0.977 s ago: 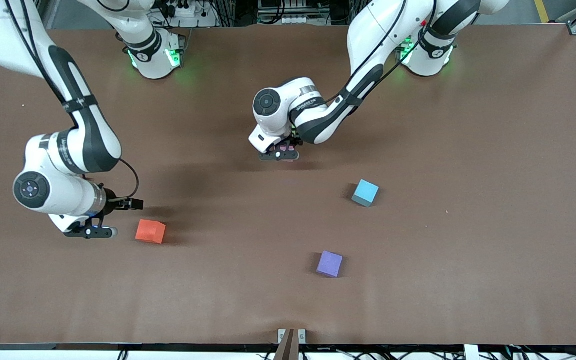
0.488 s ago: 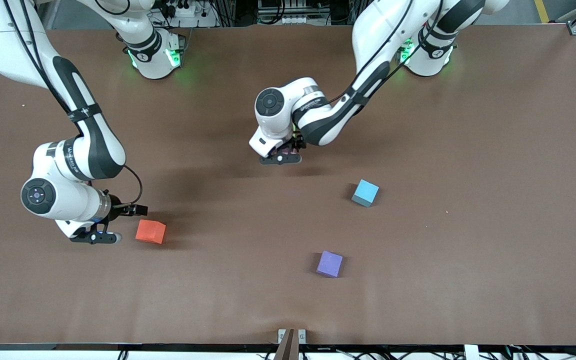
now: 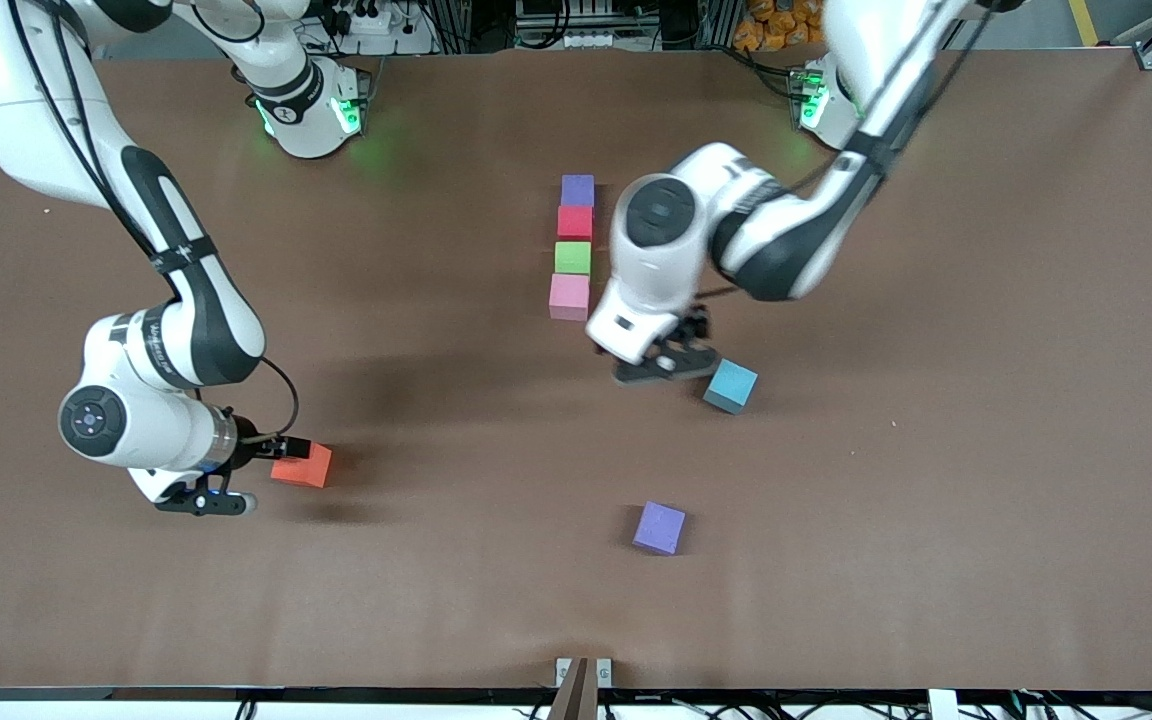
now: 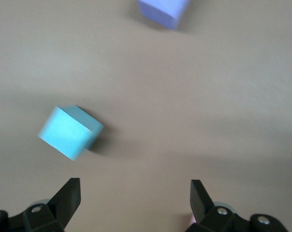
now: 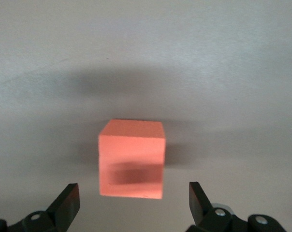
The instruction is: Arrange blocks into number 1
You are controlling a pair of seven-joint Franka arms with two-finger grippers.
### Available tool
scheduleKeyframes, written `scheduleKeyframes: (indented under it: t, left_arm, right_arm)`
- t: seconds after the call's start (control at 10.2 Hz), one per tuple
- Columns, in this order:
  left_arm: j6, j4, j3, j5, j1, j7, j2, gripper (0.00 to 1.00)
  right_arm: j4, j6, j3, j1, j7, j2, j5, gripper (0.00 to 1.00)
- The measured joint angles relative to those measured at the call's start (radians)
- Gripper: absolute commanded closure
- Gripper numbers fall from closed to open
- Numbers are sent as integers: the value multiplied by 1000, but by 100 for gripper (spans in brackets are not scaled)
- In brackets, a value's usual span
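Since the earlier frame your left arm has swung away from the column of blocks, uncovering it, and your right gripper has crept closer to the orange cube.

Nearest the front camera you have a small matte purple foam cube point(image 3: 659, 527) lying alone on the brown tabletop point(image 3: 936, 500). Farther up, toward the right arm's end, the orange foam cube point(image 3: 302, 465) sits just beside the right gripper point(image 3: 204, 503), whose jaws stand wide with the cube ahead of them, not gripped. Around mid-table the light blue foam cube point(image 3: 731, 385) rests on the tabletop, and your left gripper point(image 3: 664, 367) hovers just beside it, jaws wide and holding nothing.

Farther still, four cubes form a straight column, each touching or nearly touching the next: pink foam cube point(image 3: 569, 296) nearest, then green foam cube point(image 3: 572, 258), red foam cube point(image 3: 575, 221), and a second purple foam cube point(image 3: 577, 190) closest to the robot bases.
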Motion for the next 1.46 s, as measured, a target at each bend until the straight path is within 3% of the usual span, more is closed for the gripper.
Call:
scheduleKeyframes:
  t: [0.49, 0.98, 1.07, 1.27, 1.37, 1.46]
  left_arm:
    - [-26, 56, 3, 30, 201, 128, -9, 0]
    - [-192, 65, -6, 14, 340, 349, -76, 0]
    - [-237, 65, -6, -2, 370, 419, -100, 0]
    - [-293, 66, 53, -59, 394, 562, -160, 0]
    - [-309, 65, 93, -99, 389, 620, -198, 0]
    - [-341, 65, 141, -138, 369, 678, -249, 0]
  right_arm:
    - [28, 59, 0, 22, 14, 43, -44, 0]
    - [29, 86, -14, 18, 13, 70, -59, 0]
    - [29, 91, -17, 16, 13, 83, -59, 6]
    - [29, 100, -20, 16, 12, 97, -62, 86]
    - [29, 107, -19, 18, 12, 101, -66, 100]
    - [30, 110, -17, 24, 13, 102, -66, 100]
